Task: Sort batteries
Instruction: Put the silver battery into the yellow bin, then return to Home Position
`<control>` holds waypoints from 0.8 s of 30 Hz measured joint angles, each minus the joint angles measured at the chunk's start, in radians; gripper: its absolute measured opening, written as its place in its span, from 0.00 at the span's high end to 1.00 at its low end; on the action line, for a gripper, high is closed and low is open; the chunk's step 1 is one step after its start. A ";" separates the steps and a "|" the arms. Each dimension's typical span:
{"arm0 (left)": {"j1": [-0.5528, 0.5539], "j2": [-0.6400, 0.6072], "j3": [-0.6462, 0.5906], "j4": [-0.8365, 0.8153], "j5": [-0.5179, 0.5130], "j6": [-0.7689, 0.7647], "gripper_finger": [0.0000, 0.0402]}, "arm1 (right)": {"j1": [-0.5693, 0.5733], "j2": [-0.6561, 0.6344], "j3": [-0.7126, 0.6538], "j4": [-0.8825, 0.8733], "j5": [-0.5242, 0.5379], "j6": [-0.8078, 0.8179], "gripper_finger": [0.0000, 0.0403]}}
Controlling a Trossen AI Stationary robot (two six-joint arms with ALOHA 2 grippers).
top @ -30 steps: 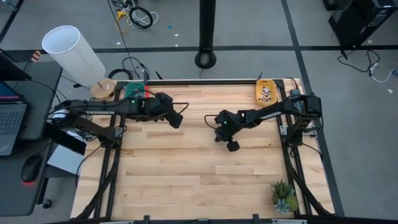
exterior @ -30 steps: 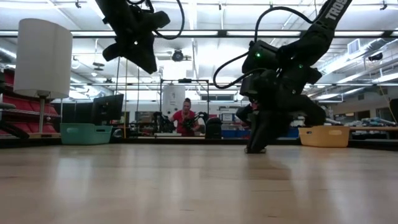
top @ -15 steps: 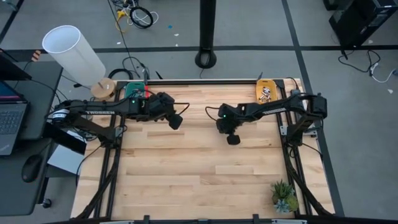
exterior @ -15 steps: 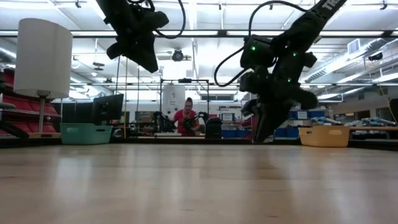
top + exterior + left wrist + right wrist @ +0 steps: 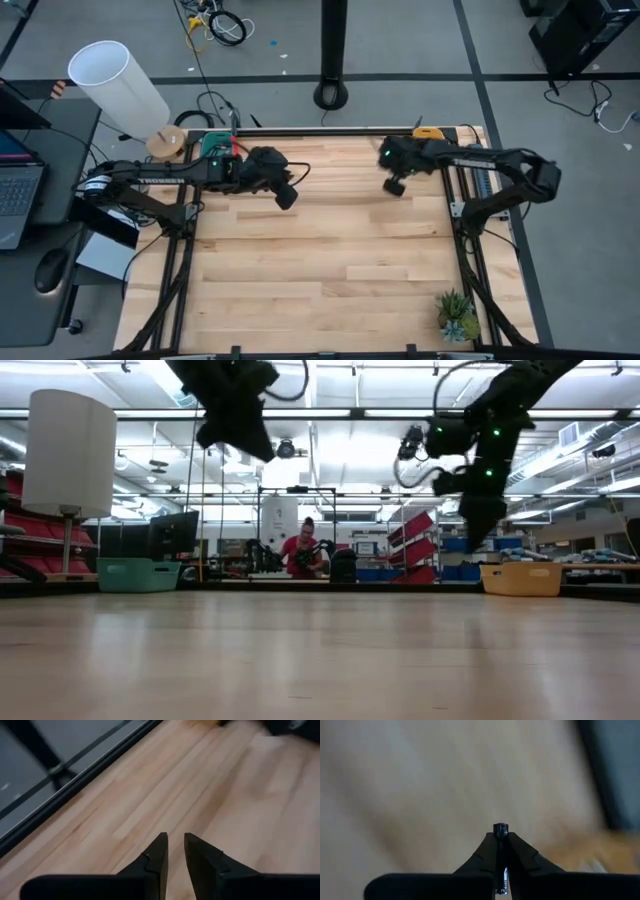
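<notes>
Right wrist view: my right gripper (image 5: 501,837) is clenching a small dark battery (image 5: 500,829), whose end is protruding between the fingertips. High view: this right gripper (image 5: 395,185) is hanging in the upper right of the frame, over the counter (image 5: 320,270) just beside the orange tray (image 5: 429,132). My left gripper (image 5: 287,197) is waiting at upper left near the teal tray (image 5: 213,143), fingers slightly parted, grasping nothing.
</notes>
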State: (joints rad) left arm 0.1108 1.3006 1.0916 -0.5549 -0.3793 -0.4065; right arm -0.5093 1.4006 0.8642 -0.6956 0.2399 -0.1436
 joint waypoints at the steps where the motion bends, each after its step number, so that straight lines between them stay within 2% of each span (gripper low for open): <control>1: 0.000 0.000 0.000 0.028 0.010 0.015 0.82 | -0.040 -0.017 0.000 -0.039 0.055 0.037 0.95; 3: 0.000 0.000 0.000 0.075 0.019 0.039 0.82 | -0.115 -0.046 0.000 -0.100 0.151 0.087 0.94; 5: 0.000 0.000 0.000 0.102 0.018 0.053 0.82 | -0.189 -0.070 0.000 -0.130 0.200 0.112 0.93; 11: 0.000 0.000 0.000 0.106 0.017 0.059 0.82 | -0.375 -0.084 0.001 -0.137 0.202 0.140 0.92; 15: 0.000 0.000 0.000 0.077 0.007 0.035 0.82 | -0.376 -0.076 0.003 -0.117 0.170 0.128 0.85; 24: 0.000 0.000 0.000 -0.075 -0.036 -0.018 0.82 | -0.375 -0.077 0.003 -0.124 0.178 0.125 0.70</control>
State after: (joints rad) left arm 0.1112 1.3006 1.0912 -0.6297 -0.4149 -0.4240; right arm -0.8841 1.3236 0.8669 -0.8195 0.4181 -0.0187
